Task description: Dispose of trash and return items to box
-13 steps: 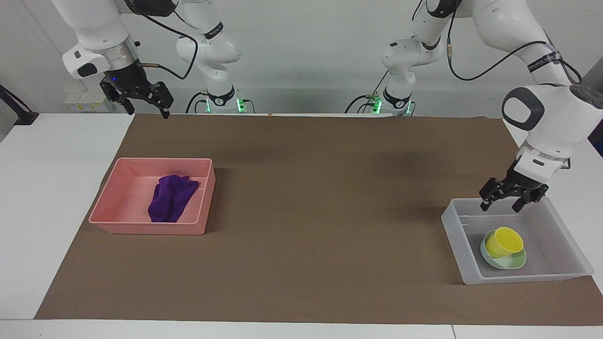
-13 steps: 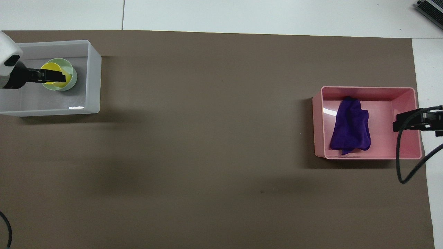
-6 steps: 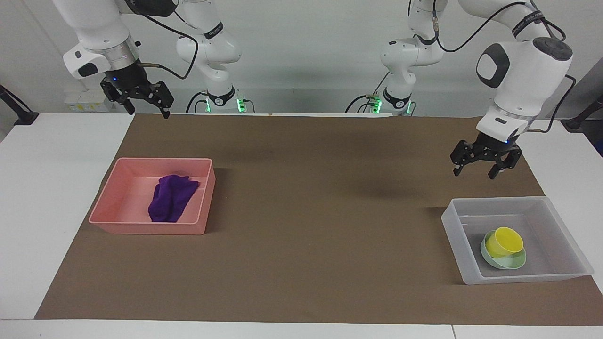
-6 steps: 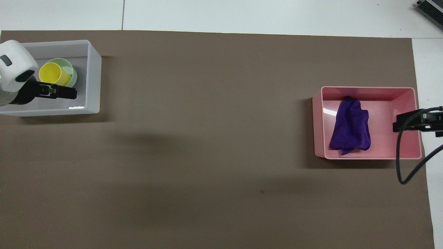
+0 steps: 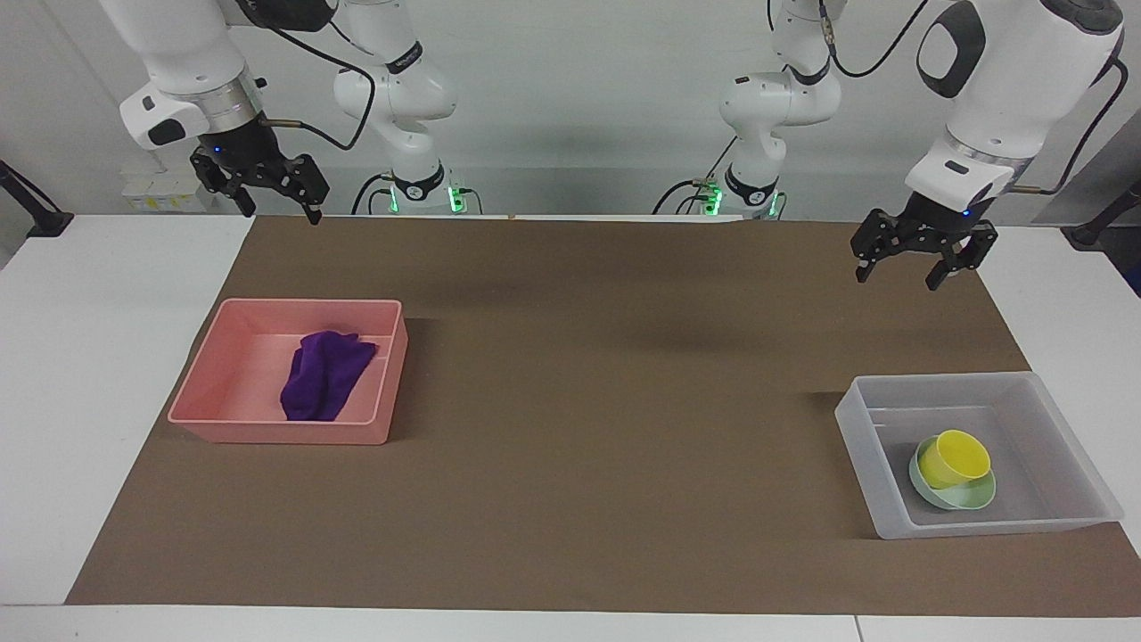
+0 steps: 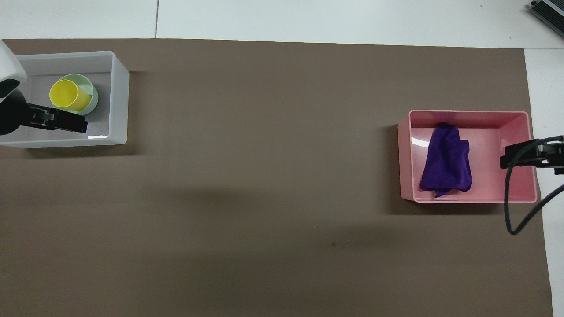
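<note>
The left tool point(image 5: 923, 259) hangs in the air with its fingers spread and nothing between them, over the brown mat point(image 5: 606, 374) at the left arm's end of the worktop point(image 5: 98, 374). Below it, and on the side away from the robots, sits the clear-grey box point(image 5: 1070, 464) on the mat. Inside the box the yellow cup point(image 5: 954, 457) rests in the mint-green bowl point(image 5: 967, 497) — the cup tips a little against the bowl's rim, as far as the facing view lets one judge. In the overhead view the left tool point(image 6: 66, 123) overlaps the box's inside point(image 6: 119, 97), just beside the cup point(image 6: 66, 94) and bowl point(image 6: 90, 94), but it is raised well clear of them.

The right tool point(image 5: 272, 187) waits high over the mat's edge nearest the robots at the right arm's end, fingers apart and empty. Under and ahead of it stands the pink bin point(image 5: 214, 383), and the purple rag point(image 5: 325, 374) lies crumpled on the bin's floor. From overhead, the right tool point(image 6: 522, 156) covers the bin's wall point(image 6: 531, 193) on the side toward the right arm, well apart from the rag point(image 6: 446, 160).
</note>
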You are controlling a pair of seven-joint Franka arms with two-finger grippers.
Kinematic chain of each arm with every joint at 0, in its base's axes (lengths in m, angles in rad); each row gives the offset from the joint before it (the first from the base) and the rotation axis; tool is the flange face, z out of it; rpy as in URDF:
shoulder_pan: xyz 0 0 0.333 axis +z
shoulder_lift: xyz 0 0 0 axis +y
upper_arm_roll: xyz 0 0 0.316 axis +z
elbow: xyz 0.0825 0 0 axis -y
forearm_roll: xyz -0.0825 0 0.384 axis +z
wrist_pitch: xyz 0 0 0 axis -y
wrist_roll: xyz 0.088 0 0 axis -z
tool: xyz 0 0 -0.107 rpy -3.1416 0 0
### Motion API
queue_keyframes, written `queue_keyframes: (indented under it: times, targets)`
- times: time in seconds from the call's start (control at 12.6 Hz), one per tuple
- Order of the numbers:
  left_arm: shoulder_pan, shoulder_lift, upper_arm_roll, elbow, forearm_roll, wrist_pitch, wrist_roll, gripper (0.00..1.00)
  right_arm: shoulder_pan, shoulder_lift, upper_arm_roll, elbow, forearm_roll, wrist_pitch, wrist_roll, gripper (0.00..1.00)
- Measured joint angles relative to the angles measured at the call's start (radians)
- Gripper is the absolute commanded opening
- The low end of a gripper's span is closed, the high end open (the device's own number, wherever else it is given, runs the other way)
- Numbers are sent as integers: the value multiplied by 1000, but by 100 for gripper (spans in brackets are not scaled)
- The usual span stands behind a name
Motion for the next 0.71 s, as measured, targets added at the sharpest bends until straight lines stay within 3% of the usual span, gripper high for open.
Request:
queue_keyframes:
  times: [0.71]
  targets:
    - [-80, -34, 63, 75, 1, -167, -1, 100, 0, -4, 0, -3, 1, -4, 0, 100]
